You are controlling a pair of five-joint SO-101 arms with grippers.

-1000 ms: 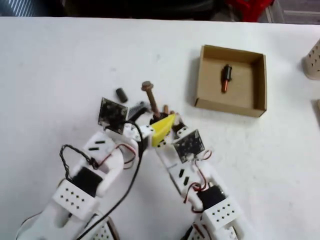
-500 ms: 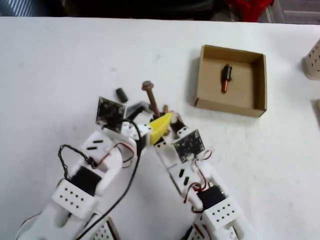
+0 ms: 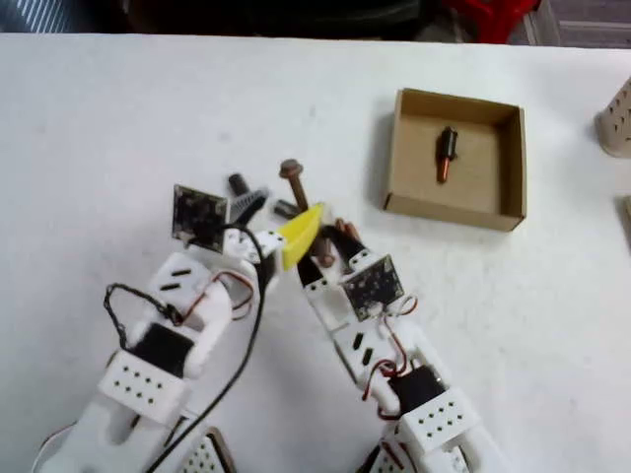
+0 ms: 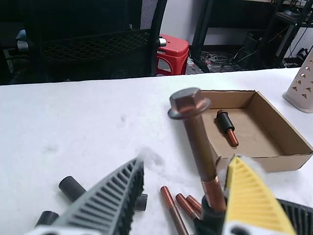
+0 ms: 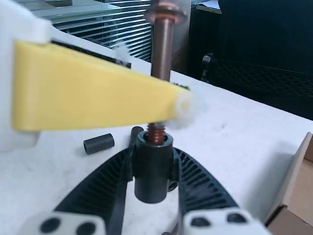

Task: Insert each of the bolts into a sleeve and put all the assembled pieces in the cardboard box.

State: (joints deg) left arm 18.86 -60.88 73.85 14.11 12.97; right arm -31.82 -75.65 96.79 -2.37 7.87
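The right claw [image 5: 152,157] pinches a black sleeve [image 5: 152,172] upright between its dark fingers, and a copper-coloured bolt [image 5: 161,54] stands in the sleeve's mouth with most of its shank above the rim, so it looks only partly seated. The left claw [image 4: 185,165] is spread around that shank: its yellow finger [image 4: 247,196] sits just beside the bolt and its grey finger [image 4: 107,200] stands well off on the other side. Beneath them, on the white worktop [image 3: 118,118], lie loose sleeves [image 4: 71,187] and a few loose bolts [image 4: 173,208], near the held sleeve. Farther off is the cardboard box [image 3: 455,212], with one assembled piece [image 3: 446,153] already lying in it. The main risk is the tall, unsupported bolt. With the left claw spread, a sideways brush from the yellow finger could tip it or lever it out of the sleeve. A tilt during carrying to the box could also let it slide free. The two arms are crowded together, so either one could scatter the loose parts.
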